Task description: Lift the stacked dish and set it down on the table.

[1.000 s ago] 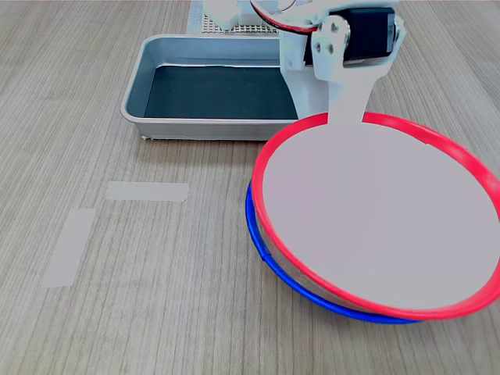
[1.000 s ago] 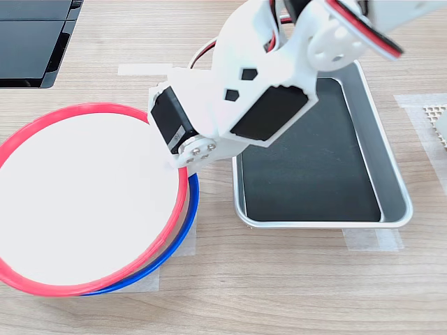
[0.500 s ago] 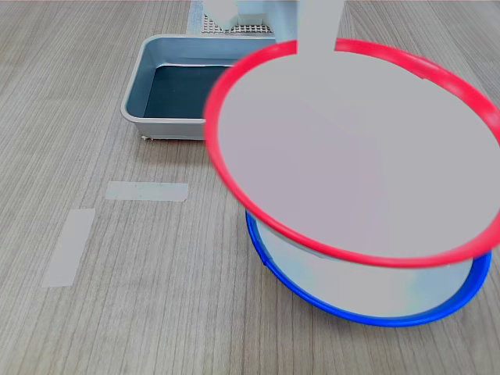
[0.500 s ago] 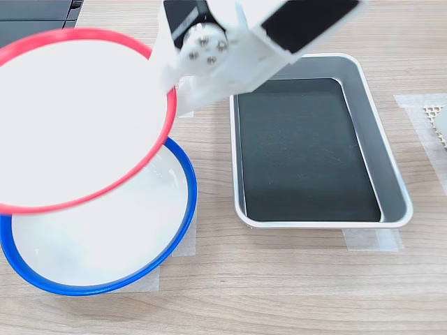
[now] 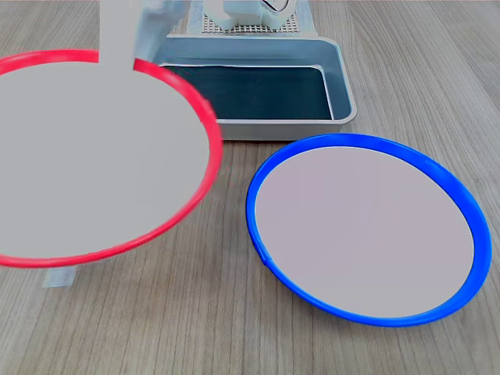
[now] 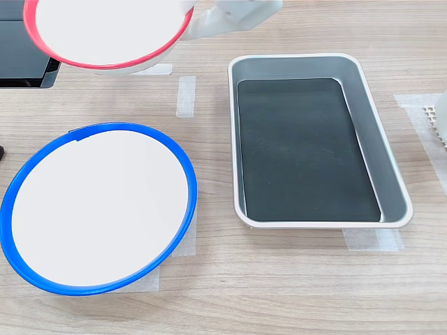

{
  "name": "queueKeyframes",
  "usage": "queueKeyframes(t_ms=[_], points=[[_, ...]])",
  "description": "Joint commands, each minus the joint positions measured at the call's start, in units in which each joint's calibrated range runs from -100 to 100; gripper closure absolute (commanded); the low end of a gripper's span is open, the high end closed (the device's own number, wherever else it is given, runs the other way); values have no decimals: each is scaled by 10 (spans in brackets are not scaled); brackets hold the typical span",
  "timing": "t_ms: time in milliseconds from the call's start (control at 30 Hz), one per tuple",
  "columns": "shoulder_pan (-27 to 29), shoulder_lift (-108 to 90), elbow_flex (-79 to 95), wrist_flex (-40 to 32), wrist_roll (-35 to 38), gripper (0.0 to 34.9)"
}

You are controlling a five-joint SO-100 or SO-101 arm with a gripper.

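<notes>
Light grey-brown wood-grain counter (image 5: 234, 312) fills both exterior views, no walls or floor visible. Large round shallow red-rimmed plate with a pale grey centre (image 5: 94, 156) is off the counter, held up: in the first exterior view it sits at 9 o'clock, cut by the left edge, slightly blurred; in the second exterior view it's at 11 o'clock (image 6: 108, 31), cut by the top edge. White plastic fingers (image 5: 117, 35) grip its far rim, one flat finger lying over the rim onto the plate's top face in the first exterior view; the white arm body (image 6: 230, 14) shows just past the rim at 12 o'clock in the second exterior view. So fingers are clamped on the red-rimmed plate's edge. Same-sized blue-rimmed round plate (image 5: 367, 226) lies flat on the counter, well apart from the red one: 4 o'clock in the first exterior view, 8 o'clock in the second (image 6: 98, 209). Grey rectangular metal tray with a dark liner (image 6: 318, 139) rests on the counter at 3 o'clock in the second exterior view, 12 o'clock in the first (image 5: 344, 86). Pale tape strips (image 6: 186, 96) on the counter between the plates and near the tray corner. Dark flat panel (image 6: 21, 63) at 10 o'clock, white perforated piece (image 6: 436, 115) at the right edge.
</notes>
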Motion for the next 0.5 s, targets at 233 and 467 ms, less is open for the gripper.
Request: queueKeyframes(t_ms=[233, 467], points=[[-1, 63, 19, -68, 6, 349], [-14, 73, 21, -42, 4, 349]])
